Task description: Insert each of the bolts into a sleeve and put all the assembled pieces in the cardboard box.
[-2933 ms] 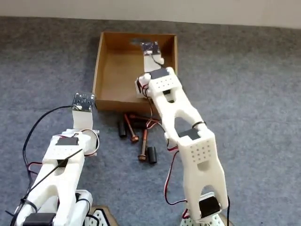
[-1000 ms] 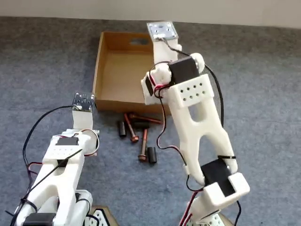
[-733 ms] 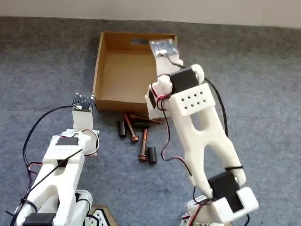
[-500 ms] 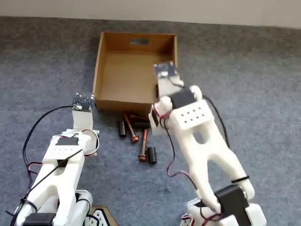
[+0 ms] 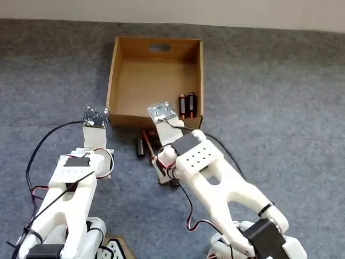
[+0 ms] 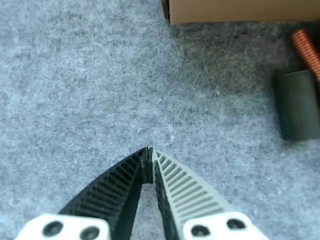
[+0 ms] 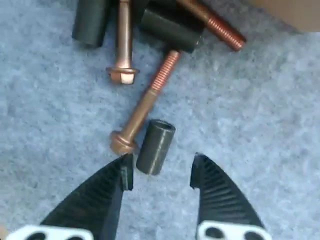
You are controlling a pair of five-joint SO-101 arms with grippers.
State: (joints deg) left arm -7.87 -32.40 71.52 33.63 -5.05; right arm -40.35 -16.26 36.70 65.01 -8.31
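Observation:
The cardboard box (image 5: 115, 75) stands at the back, with two assembled bolt-and-sleeve pieces (image 5: 186, 104) in its near right corner. In front of it lie loose copper bolts (image 7: 143, 110) and black sleeves. My right gripper (image 7: 161, 167) is open just above the carpet, its fingers on either side of one short black sleeve (image 7: 156, 146) that lies beside a bolt's head. Two more bolts and two more sleeves (image 7: 171, 27) lie beyond. My left gripper (image 6: 150, 156) is shut on nothing over bare carpet, left of a sleeve (image 6: 296, 102).
Grey carpet covers the table all around. The box's near corner (image 6: 235, 11) is just beyond my left gripper. The right arm (image 5: 215, 178) covers part of the pile in the high view, where one sleeve (image 5: 140, 147) shows at its left.
The right arm has drawn back from over the box and come over the loose bolts and sleeves. Two assembled pieces now show in the box. The left arm has kept still.

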